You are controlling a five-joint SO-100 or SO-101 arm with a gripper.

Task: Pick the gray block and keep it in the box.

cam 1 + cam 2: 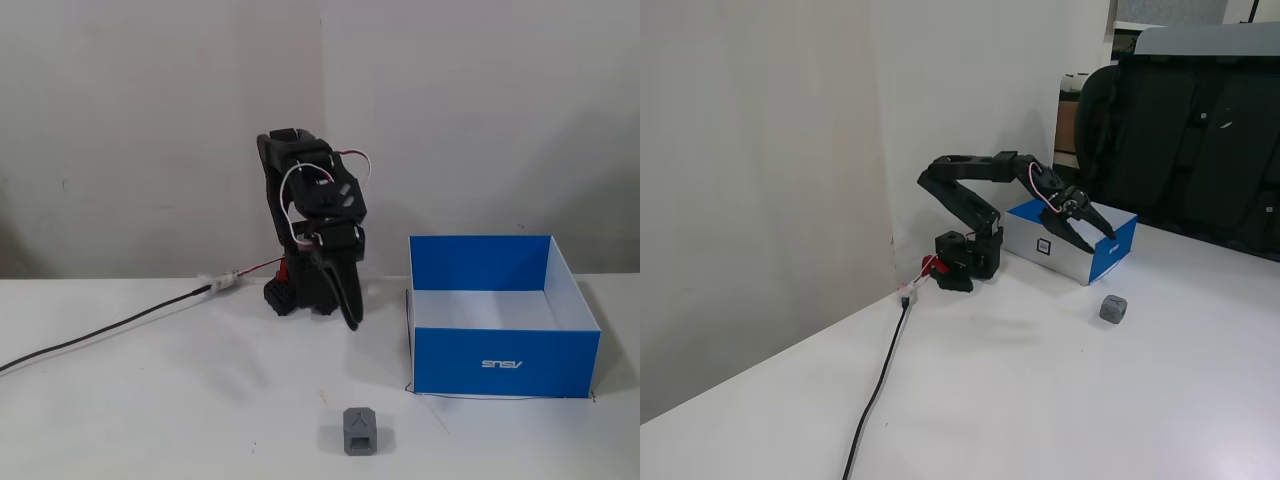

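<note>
1. The gripper (1092, 232) is carried off the table at the end of the extended arm (975, 172), tips angled downward; its 2 fingers are slightly spread and pinch nothing.
2. The gray block (359, 431) rests on the white table (150, 400), untouched, well apart from the gripper (349, 318).
3. In a fixed view facing the arm, the block lies below the fingertips and toward the camera, almost in line with them; the coming move likely calls for a forward, downward reach rather than a sideways swing.
4. The box (505, 360) stands right of the block in that view, open and holding nothing.
5. In a fixed view from the side, the block (1114, 308) sits near the blue box (1110, 250), in front of its corner.
6. A cube has no long axis, so finger alignment should matter little.
</note>
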